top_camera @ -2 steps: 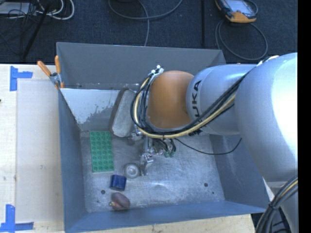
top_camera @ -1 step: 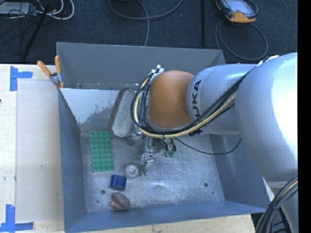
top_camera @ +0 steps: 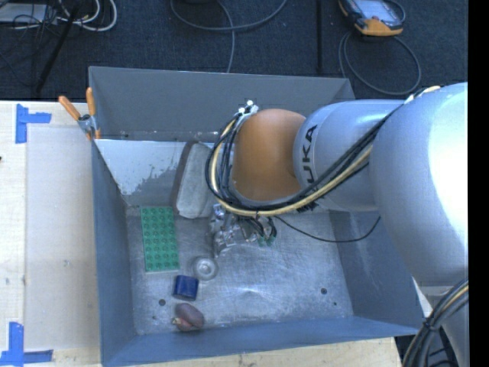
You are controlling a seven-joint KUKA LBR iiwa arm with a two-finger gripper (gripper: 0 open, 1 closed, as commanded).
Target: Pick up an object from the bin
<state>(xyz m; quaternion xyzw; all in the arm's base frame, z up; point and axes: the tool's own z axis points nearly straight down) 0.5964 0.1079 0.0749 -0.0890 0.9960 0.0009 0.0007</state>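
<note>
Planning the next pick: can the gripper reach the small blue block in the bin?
Probably yes. Nothing covers the blue block; it lies apart from the clear round piece and brown lump, close to the gripper.

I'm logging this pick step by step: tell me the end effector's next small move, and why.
Likely ease the end effector down and slightly toward the view's lower left, onto the small clear round piece. That piece lies on the bin floor nearest the end effector, touching nothing else; the blue block and green studded plate lie farther off.
</note>
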